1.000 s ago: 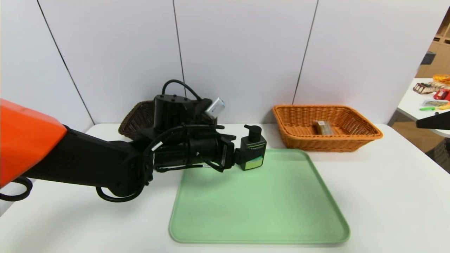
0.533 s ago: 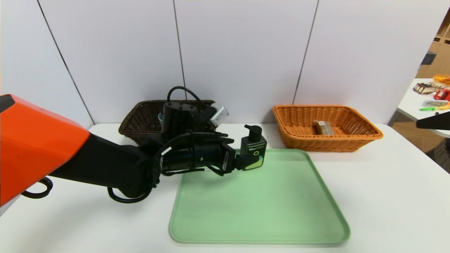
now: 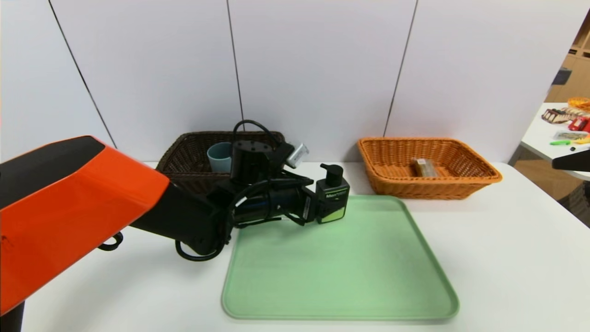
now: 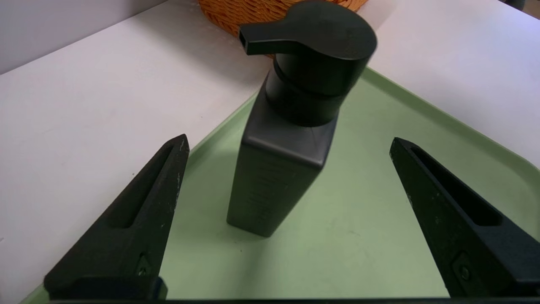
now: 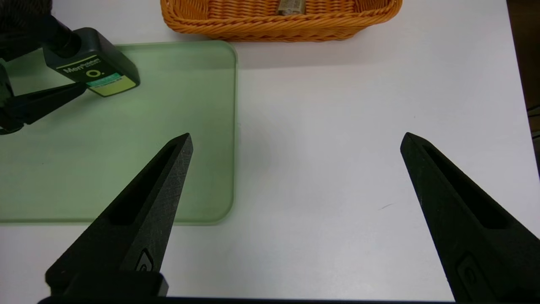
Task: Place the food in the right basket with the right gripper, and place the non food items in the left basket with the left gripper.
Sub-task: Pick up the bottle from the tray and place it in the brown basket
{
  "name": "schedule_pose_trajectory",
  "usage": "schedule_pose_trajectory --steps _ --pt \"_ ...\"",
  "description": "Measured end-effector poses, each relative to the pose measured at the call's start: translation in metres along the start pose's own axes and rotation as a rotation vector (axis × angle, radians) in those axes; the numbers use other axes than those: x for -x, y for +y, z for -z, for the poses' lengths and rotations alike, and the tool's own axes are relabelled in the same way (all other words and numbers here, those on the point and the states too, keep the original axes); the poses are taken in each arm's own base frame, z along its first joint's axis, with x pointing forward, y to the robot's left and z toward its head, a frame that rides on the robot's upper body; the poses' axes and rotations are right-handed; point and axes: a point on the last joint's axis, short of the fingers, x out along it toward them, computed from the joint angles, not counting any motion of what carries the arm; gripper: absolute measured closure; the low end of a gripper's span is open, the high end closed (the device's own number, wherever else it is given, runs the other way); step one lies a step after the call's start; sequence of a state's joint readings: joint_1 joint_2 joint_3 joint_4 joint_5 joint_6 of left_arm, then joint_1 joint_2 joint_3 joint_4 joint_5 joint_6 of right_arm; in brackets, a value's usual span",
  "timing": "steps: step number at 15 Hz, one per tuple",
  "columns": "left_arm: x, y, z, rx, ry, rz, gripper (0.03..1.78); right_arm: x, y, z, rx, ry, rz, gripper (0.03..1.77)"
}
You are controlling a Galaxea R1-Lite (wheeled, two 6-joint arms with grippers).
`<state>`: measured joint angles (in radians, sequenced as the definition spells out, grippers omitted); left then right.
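The black pump bottle point(image 3: 332, 193) with a green label stands upright on the green tray point(image 3: 341, 272), at the middle of its far edge. My left gripper point(image 4: 289, 142) is open around it, one finger on each side and both clear of the bottle point(image 4: 282, 169). The blue-grey cup point(image 3: 220, 156) sits in the dark brown left basket point(image 3: 184, 157). The brown snack bar point(image 3: 423, 167) lies in the orange right basket point(image 3: 428, 184). My right gripper point(image 5: 296, 137) is open and holds nothing, above bare table right of the tray point(image 5: 168, 126); only its dark tip point(image 3: 571, 160) shows in the head view.
Both baskets stand against the back wall, left and right of the tray. The white table point(image 3: 507, 258) runs out to the right of the tray. A second table point(image 3: 553, 129) with assorted items stands beyond the right edge.
My left arm has pushed further right toward the bottle and its wrist has dropped, uncovering the cup in the dark basket. The bottle has not moved. The right arm has shifted slightly to the right.
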<state>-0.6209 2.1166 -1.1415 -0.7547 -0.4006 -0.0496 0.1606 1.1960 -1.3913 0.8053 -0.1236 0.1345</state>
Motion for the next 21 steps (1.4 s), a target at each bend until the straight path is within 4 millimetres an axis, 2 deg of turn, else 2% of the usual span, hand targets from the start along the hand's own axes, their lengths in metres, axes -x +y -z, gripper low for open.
schedule_pose_trajectory --steps 8,18,19,21 --pt "-0.027 0.006 0.014 0.018 0.012 0.013 0.12 0.003 -0.001 0.006 0.002 0.002 0.000 0.10" --pt "-0.049 0.011 0.018 0.012 -0.007 0.021 0.12 0.004 -0.001 0.009 0.008 0.005 -0.009 0.10" --pt "-0.051 0.012 0.020 0.018 -0.006 0.021 0.20 0.004 -0.001 0.008 0.008 0.005 -0.010 0.10" --pt "-0.053 0.012 0.021 0.026 -0.005 0.020 0.52 0.004 -0.001 0.008 0.008 0.005 -0.009 0.10"
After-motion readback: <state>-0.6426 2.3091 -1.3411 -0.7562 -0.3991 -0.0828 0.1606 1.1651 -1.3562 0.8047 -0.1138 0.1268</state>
